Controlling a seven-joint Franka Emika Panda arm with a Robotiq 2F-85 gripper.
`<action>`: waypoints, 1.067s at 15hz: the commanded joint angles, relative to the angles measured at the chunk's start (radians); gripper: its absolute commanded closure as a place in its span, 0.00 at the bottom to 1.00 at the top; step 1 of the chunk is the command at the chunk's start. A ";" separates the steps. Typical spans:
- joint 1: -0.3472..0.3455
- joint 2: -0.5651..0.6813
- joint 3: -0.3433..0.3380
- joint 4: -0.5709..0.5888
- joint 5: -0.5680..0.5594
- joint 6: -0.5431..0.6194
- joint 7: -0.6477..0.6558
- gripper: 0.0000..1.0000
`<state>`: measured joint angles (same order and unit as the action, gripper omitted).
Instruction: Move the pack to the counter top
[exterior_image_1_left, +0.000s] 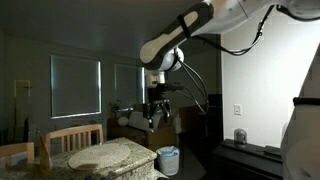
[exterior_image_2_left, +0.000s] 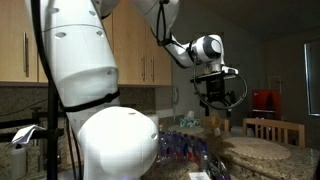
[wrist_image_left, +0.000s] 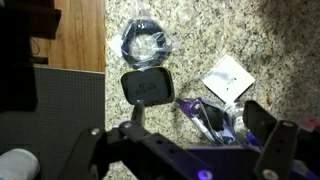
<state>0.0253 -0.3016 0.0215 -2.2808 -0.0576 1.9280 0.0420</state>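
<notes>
1. Purplish, crinkly flat pack lies low in the middle of the wrist view, on the pale speckled stone counter top.
2. Robotiq gripper comes in from the bottom of that frame. Its dark fingers are spread wide to lower left and lower right, with nothing clamped between them.
3. Edges now: the slab's edge runs down the left side, with brown wooden floor and a dark mat beyond it.
4. Open room: bare stone at the upper right and top centre.
5. The count on the slab: one pack, one dark round crinkly bag, one dark square pad just below it, and one white square card to the right.
6. In an exterior view, one white round bin with a bluish liner stands beside the slab's rounded edge.
</notes>
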 joint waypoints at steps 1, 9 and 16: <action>-0.001 0.110 0.019 0.043 -0.018 0.001 0.043 0.00; 0.030 0.448 0.040 0.161 -0.170 0.030 0.216 0.00; 0.156 0.650 0.041 0.300 -0.288 0.138 0.328 0.00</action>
<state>0.1353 0.2892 0.0632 -2.0382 -0.2907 2.0491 0.3313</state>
